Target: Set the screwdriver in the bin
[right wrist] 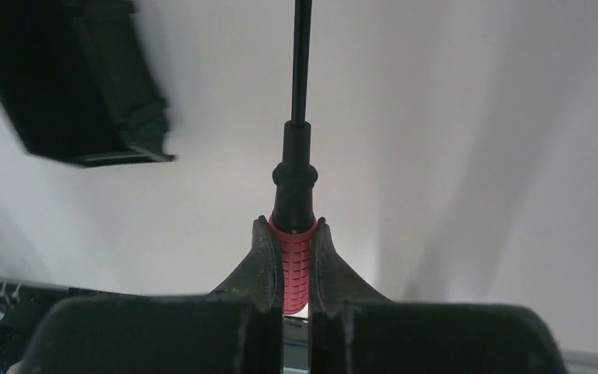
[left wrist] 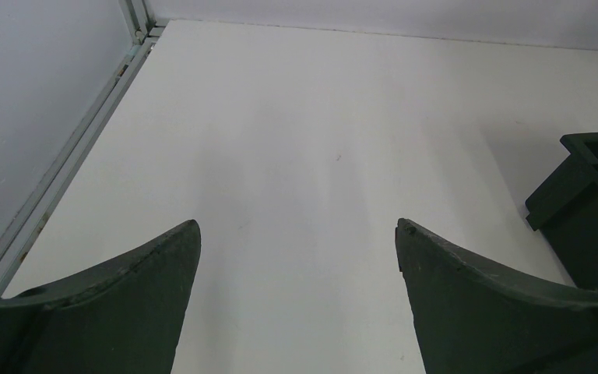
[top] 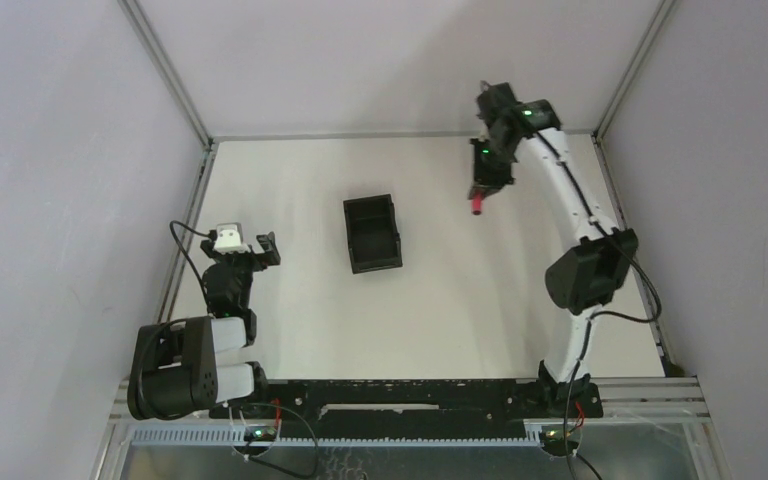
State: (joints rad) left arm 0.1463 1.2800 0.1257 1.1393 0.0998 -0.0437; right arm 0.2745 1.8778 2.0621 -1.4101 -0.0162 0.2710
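My right gripper (top: 481, 188) is shut on the red handle of the screwdriver (right wrist: 295, 257), held above the table at the far right. Its black collar and thin dark shaft point away from the fingers in the right wrist view. The red handle end (top: 477, 205) shows below the gripper in the top view. The black open-top bin (top: 371, 233) stands at the table's middle, left of the right gripper; it also shows at the upper left of the right wrist view (right wrist: 70, 86). My left gripper (top: 260, 250) is open and empty at the left, with the bin's corner (left wrist: 592, 202) to its right.
Aluminium frame rails (top: 182, 235) edge the white table on the left, back and right. Grey walls rise behind them. The arm bases and a black cable rail (top: 400, 395) run along the near edge.
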